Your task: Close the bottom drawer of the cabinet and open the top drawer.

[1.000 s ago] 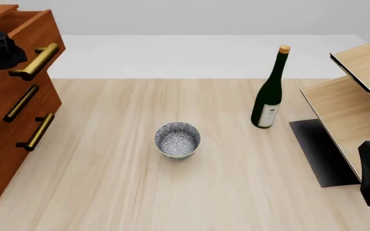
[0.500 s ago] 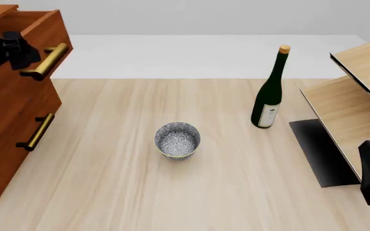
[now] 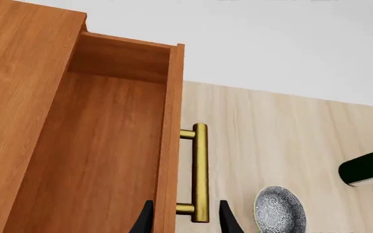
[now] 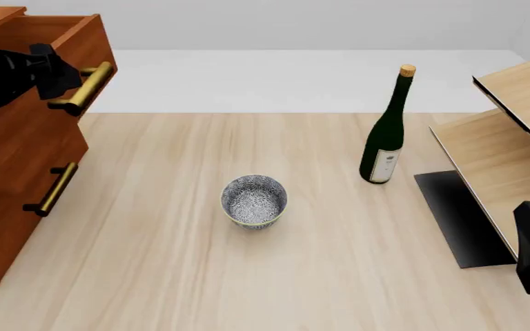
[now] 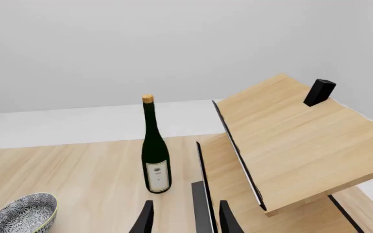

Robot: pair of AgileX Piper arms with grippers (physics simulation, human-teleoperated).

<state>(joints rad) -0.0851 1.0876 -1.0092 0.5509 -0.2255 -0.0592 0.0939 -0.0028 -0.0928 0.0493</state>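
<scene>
Reddish-brown wooden three-drawer cabinet (image 4: 12,179) at table's 9 o'clock. Top drawer (image 4: 63,38) pulled out; left gripper (image 4: 55,74) wide open at its brass bar handle (image 4: 83,88). Bottom drawer (image 4: 7,227) flush, handle at 8 o'clock. Right gripper (image 5: 183,218) at 4 o'clock, fingers apart, holding nothing. Patterned bowl (image 4: 254,200) centre; green wine bottle (image 4: 385,134) at 2 o'clock.
</scene>
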